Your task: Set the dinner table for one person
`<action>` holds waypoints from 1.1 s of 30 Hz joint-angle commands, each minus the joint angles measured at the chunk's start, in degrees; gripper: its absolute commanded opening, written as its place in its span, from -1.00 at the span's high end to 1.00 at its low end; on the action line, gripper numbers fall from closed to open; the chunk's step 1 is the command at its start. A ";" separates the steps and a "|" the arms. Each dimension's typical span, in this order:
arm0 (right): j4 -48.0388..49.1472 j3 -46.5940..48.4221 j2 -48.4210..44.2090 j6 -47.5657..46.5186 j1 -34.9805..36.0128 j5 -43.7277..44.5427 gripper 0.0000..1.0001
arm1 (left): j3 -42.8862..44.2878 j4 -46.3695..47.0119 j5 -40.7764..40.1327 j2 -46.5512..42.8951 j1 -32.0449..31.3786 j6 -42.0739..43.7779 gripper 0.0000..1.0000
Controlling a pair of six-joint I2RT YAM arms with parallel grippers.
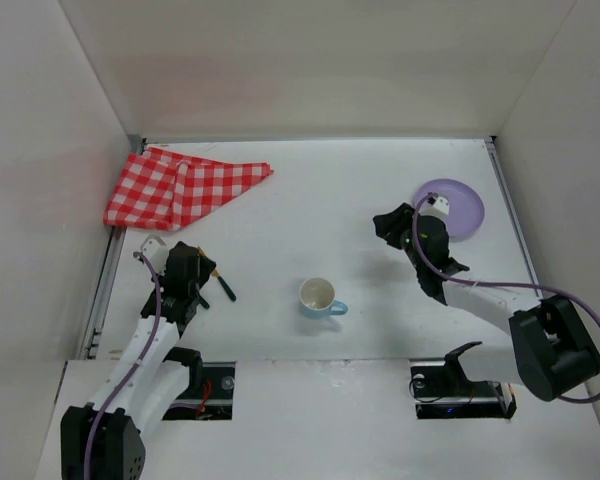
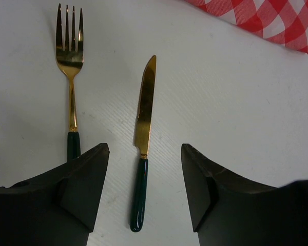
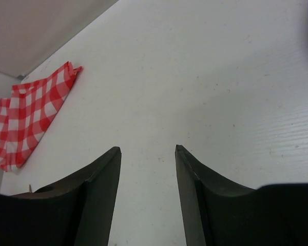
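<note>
Gold and green, the knife (image 2: pixel 141 128) lies on the white dinner table (image 1: pixel 310 210) between your left gripper's (image 2: pixel 143 147) wide-spread jaws, which grip nothing; the fork (image 2: pixel 70 77) lies just beside it. Your right gripper (image 3: pixel 148 148) hangs partly open and empty near the purple plate (image 1: pixel 462 208). The cup (image 1: pixel 318 296) stands between the arms.

In my left wrist view, one finger (image 2: pixel 84 179) of my left pincer (image 2: pixel 143 146) hides the green handle end of the fork (image 2: pixel 70 66). The checked cloth (image 2: pixel 267 18) is cut off by the top and right edges. From above, that arm covers the cutlery. Two dark handle ends poke out, too small to tell which is whose. Near the far right corner of the bench (image 1: pixel 310 200), my right arm hides part of the purple plate (image 1: pixel 462 208). My right wrist view keeps only a sliver of it at the right edge.
</note>
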 commanded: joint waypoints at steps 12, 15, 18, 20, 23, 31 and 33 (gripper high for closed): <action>3.89 0.98 0.83 0.23 -0.13 -0.23 0.34 | 6.30 12.72 -9.40 10.58 1.32 1.49 -0.15; 3.02 2.12 1.97 0.14 0.04 -1.72 0.79 | 13.85 15.97 -10.83 21.47 2.20 4.04 -0.17; 3.01 2.38 2.15 -0.21 1.01 -1.56 0.77 | 22.73 17.21 -7.06 33.43 2.11 5.28 -0.17; 3.28 2.21 2.07 -0.39 1.01 -1.38 0.62 | 29.23 16.34 -6.08 41.69 2.20 7.46 -0.16; 3.54 1.77 1.28 -0.47 0.92 -1.38 0.31 | 36.88 15.63 -6.43 51.19 2.38 11.25 -0.13; 3.89 2.38 1.71 -1.26 1.71 -1.99 0.14 | 51.92 11.94 -4.06 66.76 3.43 14.16 -0.05; 3.89 2.73 2.24 -1.53 2.06 -1.91 0.14 | 55.17 10.89 -2.05 70.10 3.70 13.89 0.06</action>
